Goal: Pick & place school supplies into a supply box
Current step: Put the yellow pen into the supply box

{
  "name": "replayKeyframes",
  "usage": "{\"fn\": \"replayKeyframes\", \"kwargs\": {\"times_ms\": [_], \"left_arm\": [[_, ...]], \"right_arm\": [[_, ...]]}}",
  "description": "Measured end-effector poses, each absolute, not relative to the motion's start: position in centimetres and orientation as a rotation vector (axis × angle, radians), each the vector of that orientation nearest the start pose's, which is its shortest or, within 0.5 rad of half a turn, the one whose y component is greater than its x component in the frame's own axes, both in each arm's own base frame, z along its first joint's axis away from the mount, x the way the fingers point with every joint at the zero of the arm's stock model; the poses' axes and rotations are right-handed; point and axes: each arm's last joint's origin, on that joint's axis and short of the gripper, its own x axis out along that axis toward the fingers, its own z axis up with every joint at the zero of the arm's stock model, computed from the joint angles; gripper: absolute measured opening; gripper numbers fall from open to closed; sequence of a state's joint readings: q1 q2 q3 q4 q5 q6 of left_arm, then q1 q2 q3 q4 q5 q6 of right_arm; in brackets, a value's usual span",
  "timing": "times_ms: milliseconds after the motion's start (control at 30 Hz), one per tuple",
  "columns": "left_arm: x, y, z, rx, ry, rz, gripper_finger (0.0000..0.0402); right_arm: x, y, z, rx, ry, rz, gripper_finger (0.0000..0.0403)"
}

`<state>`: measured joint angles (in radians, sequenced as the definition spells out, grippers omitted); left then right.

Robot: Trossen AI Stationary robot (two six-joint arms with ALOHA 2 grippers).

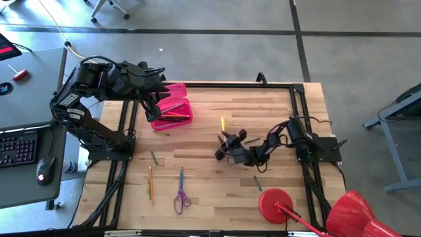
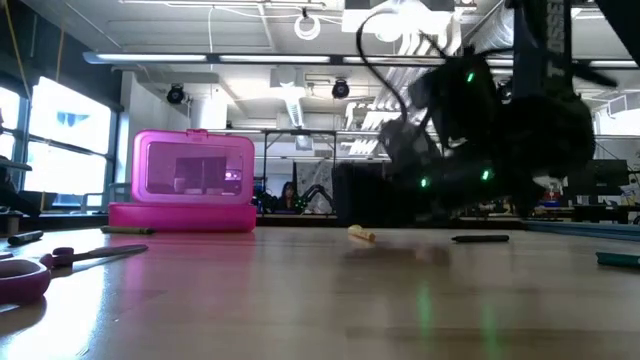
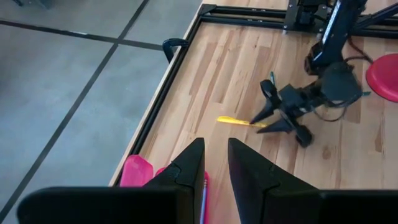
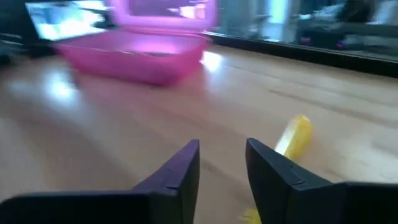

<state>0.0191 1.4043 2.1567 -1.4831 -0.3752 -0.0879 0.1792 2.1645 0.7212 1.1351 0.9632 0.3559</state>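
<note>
High view showed the right gripper [image 1: 227, 146] low over the table's middle, fingers apart and empty; the yellow pencil [image 1: 223, 124] lay just beyond its tips, toward the far edge, its long axis running roughly near-to-far; the right arm was clearly nearer; the left gripper [image 1: 152, 104] hovered over the pink supply box [image 1: 179, 118], fingers slightly parted, holding nothing.

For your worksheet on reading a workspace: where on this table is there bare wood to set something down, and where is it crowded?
Bare: the far strip between the pink box and the table's right rail, and the near middle between the scissors and the red disc. Crowded: around the right gripper by the yellow pen, and around the box under the left gripper.
</note>
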Motion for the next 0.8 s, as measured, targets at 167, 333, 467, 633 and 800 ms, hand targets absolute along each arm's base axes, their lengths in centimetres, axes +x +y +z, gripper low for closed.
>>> {"fn": "replayKeyframes", "kwargs": {"times_ms": [167,333,467,633,800], "left_arm": [[18.4,1.4,51.2,0.044,0.705,0.408,0.0101],[18.4,1.4,51.2,0.026,0.702,0.412,0.0101],[18.4,1.4,51.2,0.026,0.702,0.413,0.0101],[18.4,1.4,51.2,0.026,0.702,0.413,0.0101],[18.4,1.4,51.2,0.025,0.702,0.412,0.0101]], "right_arm": [[33.6,3.8,6.6,0.140,0.144,-0.838,0.0133],[33.1,4.0,5.6,0.225,0.173,-0.900,0.0146],[32.5,3.6,4.6,0.334,0.201,-0.950,0.0146],[32.1,3.1,4.0,0.311,0.281,-0.965,0.0138],[32.1,2.7,3.9,0.323,0.303,-0.964,0.0114]]}}
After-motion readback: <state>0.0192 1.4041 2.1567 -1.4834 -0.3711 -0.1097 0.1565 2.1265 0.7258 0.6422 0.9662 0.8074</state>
